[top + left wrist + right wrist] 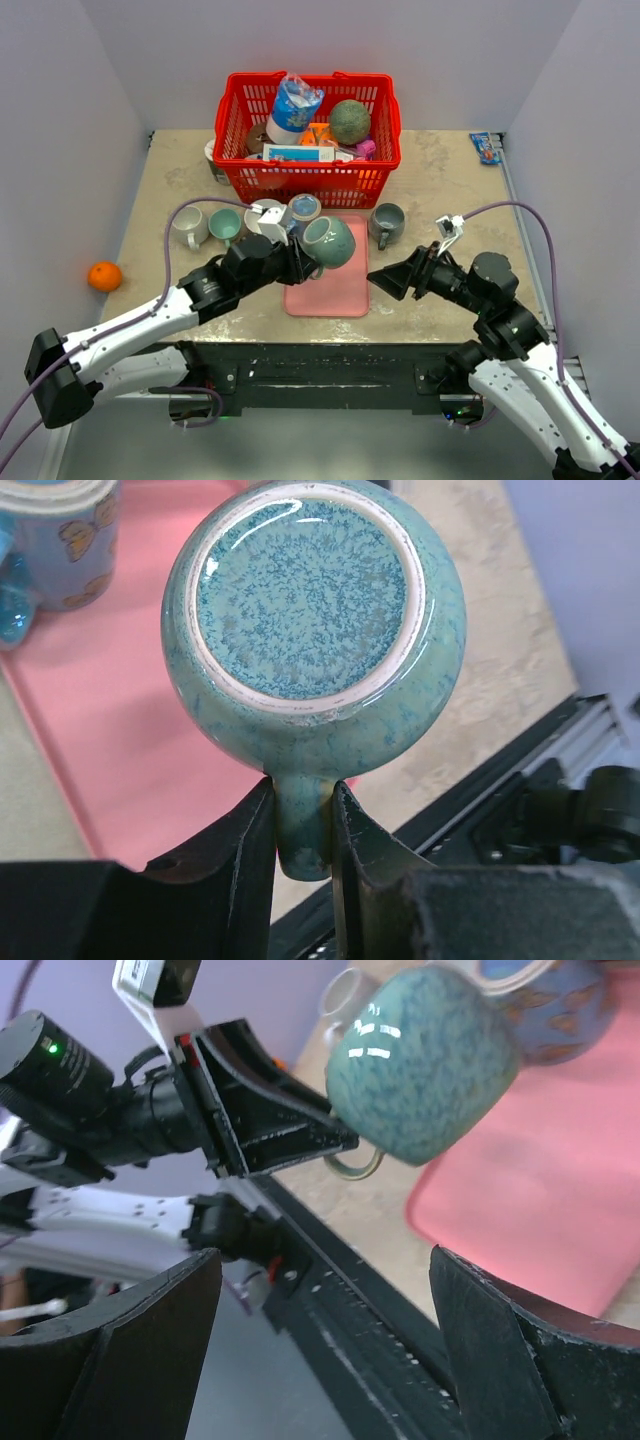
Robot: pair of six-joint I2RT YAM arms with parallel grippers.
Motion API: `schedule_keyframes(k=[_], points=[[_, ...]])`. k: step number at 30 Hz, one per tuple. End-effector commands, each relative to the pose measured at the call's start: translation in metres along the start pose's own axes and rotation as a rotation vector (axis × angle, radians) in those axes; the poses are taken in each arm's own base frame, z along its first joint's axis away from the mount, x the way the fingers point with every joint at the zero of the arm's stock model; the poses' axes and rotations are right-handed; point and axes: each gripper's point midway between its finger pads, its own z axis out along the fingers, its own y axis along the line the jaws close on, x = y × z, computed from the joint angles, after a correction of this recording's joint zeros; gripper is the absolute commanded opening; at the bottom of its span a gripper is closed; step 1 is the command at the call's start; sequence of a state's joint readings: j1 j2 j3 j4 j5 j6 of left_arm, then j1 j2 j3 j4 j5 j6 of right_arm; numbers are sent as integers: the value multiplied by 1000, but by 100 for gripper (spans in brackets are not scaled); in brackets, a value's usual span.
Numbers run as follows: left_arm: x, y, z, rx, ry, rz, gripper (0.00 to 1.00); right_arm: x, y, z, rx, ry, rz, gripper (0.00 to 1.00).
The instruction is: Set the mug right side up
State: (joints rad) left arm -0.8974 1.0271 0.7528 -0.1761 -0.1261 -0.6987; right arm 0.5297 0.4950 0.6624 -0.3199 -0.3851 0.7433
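Aloft, mug (330,243) hangs clear above the mat (328,292).

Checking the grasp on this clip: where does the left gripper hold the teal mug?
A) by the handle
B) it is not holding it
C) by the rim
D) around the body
A: the left wrist view shows the left gripper shut on the handle of the mug.

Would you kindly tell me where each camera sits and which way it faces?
Top external: above, behind the bases, looking down on table, red basket, left arm, right arm.
Left wrist: along left gripper, clamping the teal mug by its handle, over pink mat.
Right wrist: past open right gripper, facing the mug.
Shared: the mug.
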Motion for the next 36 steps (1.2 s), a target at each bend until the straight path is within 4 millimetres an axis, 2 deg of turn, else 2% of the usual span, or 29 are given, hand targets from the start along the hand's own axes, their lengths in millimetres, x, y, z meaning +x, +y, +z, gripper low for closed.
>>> schedule_keyframes(k=[1,5,8,11,16,17,27,31,34,36], points=[[-94,-81,-48,349,-312,-193,0,-15,55,-11,-257,-51,27,88],[-116,-110,-72,503,-386,-248,0,-24,71,-17,-337,-94,22,88],[-124,-133,-87,617,-423,-280,0,-27,75,-14,-371,-106,37,88],[-130,-154,-97,699,-455,-298,0,-31,77,-11,-384,-117,31,86],[-135,-172,-100,765,-505,-337,0,-34,75,1,-372,-112,21,85],[-141,-175,-106,793,-534,-352,0,-34,74,3,-368,-110,20,85],[-149,-175,-111,847,-659,-457,0,-38,70,21,-339,-112,22,81],[-150,-173,-116,864,-700,-477,0,-40,71,26,-338,-117,35,68],[-147,-169,-112,848,-699,-483,0,-43,74,25,-355,-134,43,58],[-143,-167,-109,842,-692,-484,0,-43,75,24,-362,-139,49,56]])
